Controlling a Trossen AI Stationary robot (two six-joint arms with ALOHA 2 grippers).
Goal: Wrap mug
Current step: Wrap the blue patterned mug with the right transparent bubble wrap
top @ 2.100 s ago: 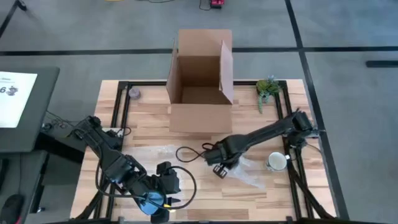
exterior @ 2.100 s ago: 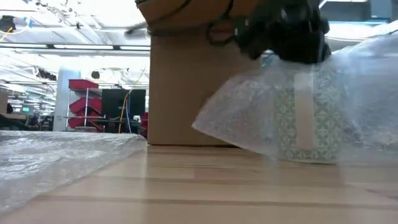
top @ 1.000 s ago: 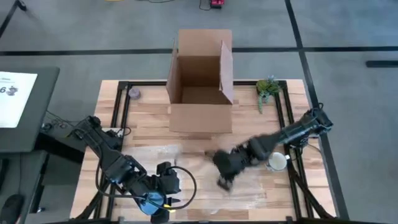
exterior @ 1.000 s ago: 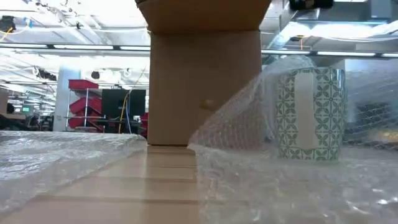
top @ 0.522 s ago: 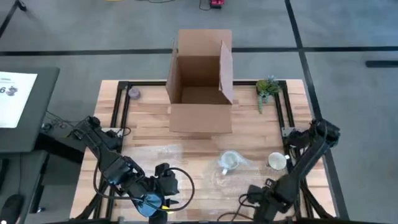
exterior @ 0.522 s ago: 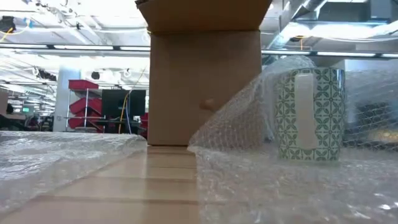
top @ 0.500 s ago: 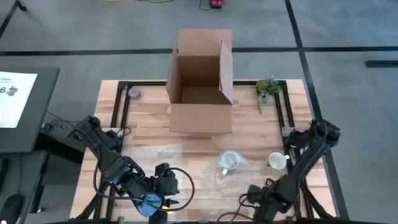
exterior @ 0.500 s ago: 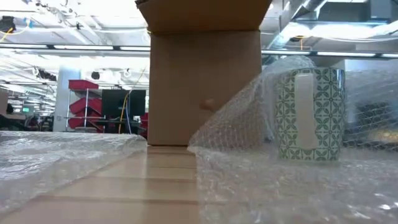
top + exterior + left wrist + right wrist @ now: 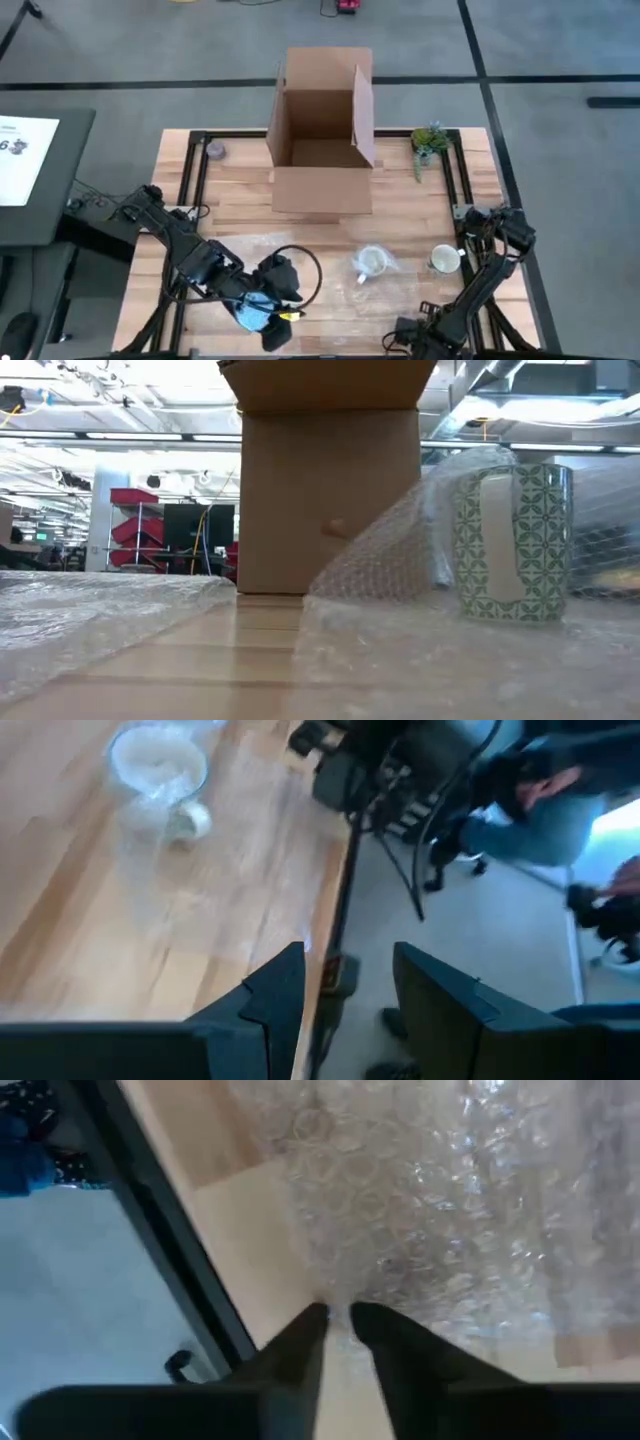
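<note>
From the high view, the mug (image 9: 371, 262) sits upright on a sheet of bubble wrap (image 9: 385, 285) on the wooden table (image 9: 240, 205), a bit in front of the open cardboard box (image 9: 320, 125), with a second white mug (image 9: 444, 260) off near the right edge and a small plant (image 9: 430, 140) at the back right. The left gripper (image 9: 272, 325) hangs at the table's front edge, well away from the mug, and the right gripper (image 9: 405, 335) is tucked at the front edge too. Low view: the green-patterned mug stands on the wrap, which curls up beside it, box behind, big lit room past that. Left wrist view: fingers (image 9: 270, 995) spread apart, nothing between them, mug well ahead on the wood, a person beyond the table edge. Right wrist view: fingers (image 9: 385, 1330) nearly closed, tips at the bubble wrap's edge; can't tell if they actually pinch it.
</note>
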